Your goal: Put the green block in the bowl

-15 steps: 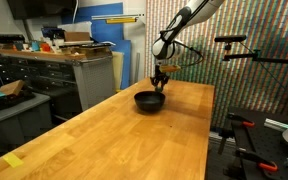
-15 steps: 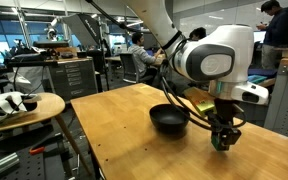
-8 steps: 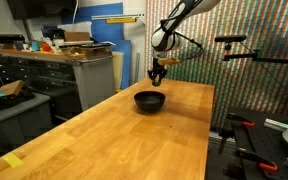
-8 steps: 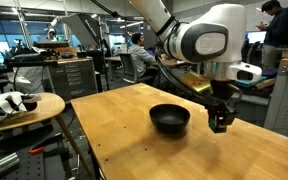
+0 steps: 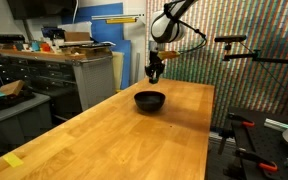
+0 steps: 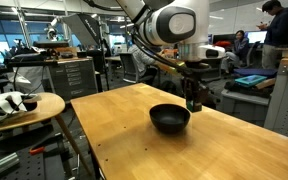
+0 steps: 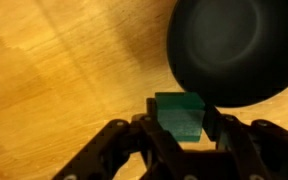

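Between the fingers (image 7: pixel 142 133) of the tool (image 7: pixel 180 126), the green block (image 7: pixel 179 113) is pinched on both sides, so the tool's clamped on it and holding it up off the counter (image 7: pixel 54 70). In the wrist view the black bowl (image 7: pixel 239 50) is right next to the block, with its rim meeting the block's top edge. In the second exterior view the tool (image 5: pixel 155 73) (image 6: pixel 193 102) hangs beside the bowl (image 5: pixel 150 100) (image 6: pixel 169 119), just off one side of the rim. The bowl sits on the wooden counter (image 5: pixel 124 135) (image 6: pixel 119 120). Grey drawer cabinets (image 5: pixel 44 75) stand further out.
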Robot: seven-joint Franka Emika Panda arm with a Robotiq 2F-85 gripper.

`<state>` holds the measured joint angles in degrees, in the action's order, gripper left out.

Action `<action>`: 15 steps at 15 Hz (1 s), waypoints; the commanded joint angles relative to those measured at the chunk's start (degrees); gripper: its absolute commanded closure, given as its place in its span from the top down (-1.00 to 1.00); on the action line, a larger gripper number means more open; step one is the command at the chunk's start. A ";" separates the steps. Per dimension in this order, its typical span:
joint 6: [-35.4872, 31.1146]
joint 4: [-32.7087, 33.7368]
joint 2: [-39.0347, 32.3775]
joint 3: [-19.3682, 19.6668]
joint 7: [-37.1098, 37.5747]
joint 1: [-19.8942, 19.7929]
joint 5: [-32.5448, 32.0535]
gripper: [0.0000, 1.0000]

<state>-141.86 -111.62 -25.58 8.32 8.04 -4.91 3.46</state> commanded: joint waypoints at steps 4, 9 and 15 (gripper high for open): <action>-2.04 -10.80 8.12 -2.05 1.66 4.84 -3.33 -0.58; -5.54 -12.31 5.96 -3.07 1.64 6.41 -4.71 -0.58; -8.10 -11.99 1.59 -3.94 -0.30 4.67 -2.36 -0.15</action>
<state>-149.02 -123.85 -22.70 5.47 8.45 1.17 -0.21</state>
